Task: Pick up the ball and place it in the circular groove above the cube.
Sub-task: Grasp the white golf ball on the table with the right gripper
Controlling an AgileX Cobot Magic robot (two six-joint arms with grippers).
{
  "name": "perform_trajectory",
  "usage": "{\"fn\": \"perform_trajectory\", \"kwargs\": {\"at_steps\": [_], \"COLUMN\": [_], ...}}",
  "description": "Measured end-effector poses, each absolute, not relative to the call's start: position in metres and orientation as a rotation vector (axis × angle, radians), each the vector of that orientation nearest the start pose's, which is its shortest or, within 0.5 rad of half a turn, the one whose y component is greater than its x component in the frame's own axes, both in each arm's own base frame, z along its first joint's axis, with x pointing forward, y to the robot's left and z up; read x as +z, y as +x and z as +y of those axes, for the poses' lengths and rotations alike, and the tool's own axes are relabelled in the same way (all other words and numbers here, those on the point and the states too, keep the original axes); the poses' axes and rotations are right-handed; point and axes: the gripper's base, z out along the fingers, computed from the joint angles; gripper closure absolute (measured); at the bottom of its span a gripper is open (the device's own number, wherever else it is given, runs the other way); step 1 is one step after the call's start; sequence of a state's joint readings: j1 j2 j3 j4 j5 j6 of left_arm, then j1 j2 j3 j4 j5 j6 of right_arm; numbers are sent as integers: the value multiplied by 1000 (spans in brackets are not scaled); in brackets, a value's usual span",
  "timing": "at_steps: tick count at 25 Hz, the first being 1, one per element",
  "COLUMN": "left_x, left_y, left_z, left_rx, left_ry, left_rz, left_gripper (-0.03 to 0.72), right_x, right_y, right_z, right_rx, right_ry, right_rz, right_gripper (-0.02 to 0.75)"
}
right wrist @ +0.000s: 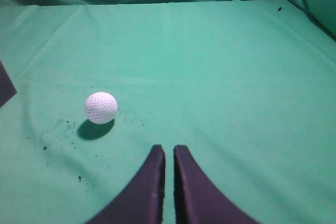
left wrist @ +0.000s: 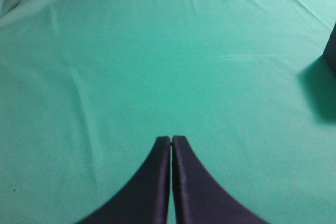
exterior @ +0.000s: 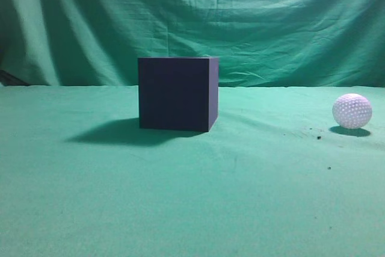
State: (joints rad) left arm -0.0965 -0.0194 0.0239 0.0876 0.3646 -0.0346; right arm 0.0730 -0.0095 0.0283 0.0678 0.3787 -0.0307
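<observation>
One cube (exterior: pixel 177 93), one ball (exterior: pixel 352 111), well apart on the bench (exterior: pixel 192 197). Only wrist cams show the claws: left claw (left wrist: pixel 171 139) and right claw (right wrist: pixel 169 149) both closed, empty.

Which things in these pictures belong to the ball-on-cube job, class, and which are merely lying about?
Belonging to the job:
- small white dimpled golf ball, on the cloth, right of the cube
- matte dark navy-black cube
- right gripper, shut, nearest the ball

Lying about:
- green cloth table cover
- dark specks beside the ball
- left gripper, shut
</observation>
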Motion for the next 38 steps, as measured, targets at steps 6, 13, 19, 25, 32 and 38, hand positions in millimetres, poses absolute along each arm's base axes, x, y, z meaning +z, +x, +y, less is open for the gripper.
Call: {"fn": "perform_trajectory", "kwargs": {"at_steps": [6,13,19,25,32,38], "left_x": [173,173,173,173,173,173], "left_y": [52,52,52,52,52,52], "left_z": [-2,-2,-2,-2,-2,-2], "left_rx": [-5,-5,-5,-5,-5,-5], "left_ry": [111,111,111,111,111,111], "left_rz": [1848,1848,1848,1848,1848,1848], "left_gripper": [688,688,688,688,688,688], "right_x": [170,170,171,200,222,248], "right_y": [52,52,52,57,58,86], "right_z": [6,6,6,5,4,8], "right_rx": [96,96,92,143,217,229], "right_ry": [-55,-55,-58,18,96,102], "right_rz": [1880,1880,1874,1545,1474,1736], "right_gripper": [738,738,738,738,738,738]}}
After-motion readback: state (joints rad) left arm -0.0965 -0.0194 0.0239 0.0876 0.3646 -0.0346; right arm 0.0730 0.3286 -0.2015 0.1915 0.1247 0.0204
